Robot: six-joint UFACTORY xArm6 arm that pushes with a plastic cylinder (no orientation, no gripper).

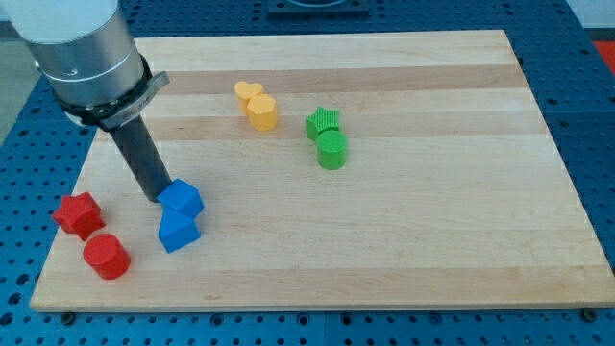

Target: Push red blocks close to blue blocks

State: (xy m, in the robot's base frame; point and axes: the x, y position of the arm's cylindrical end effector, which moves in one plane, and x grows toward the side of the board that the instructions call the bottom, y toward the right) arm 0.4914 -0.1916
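Observation:
Two blue blocks sit at the view's lower left: an angular blue block point(182, 199) and a second blue block point(179, 232) touching it just below. A red star-shaped block point(78, 214) lies near the board's left edge, and a red cylinder point(106, 256) lies just below it. The red blocks are a short gap to the left of the blue ones. My tip point(158, 197) rests on the board against the upper blue block's left side, between that block and the red star.
A yellow heart block point(248, 93) and a yellow block point(262, 111) touch at upper centre. A green star-like block point(324, 122) and a green cylinder point(332, 150) sit to their right. The wooden board point(432, 221) ends close to the red blocks at left.

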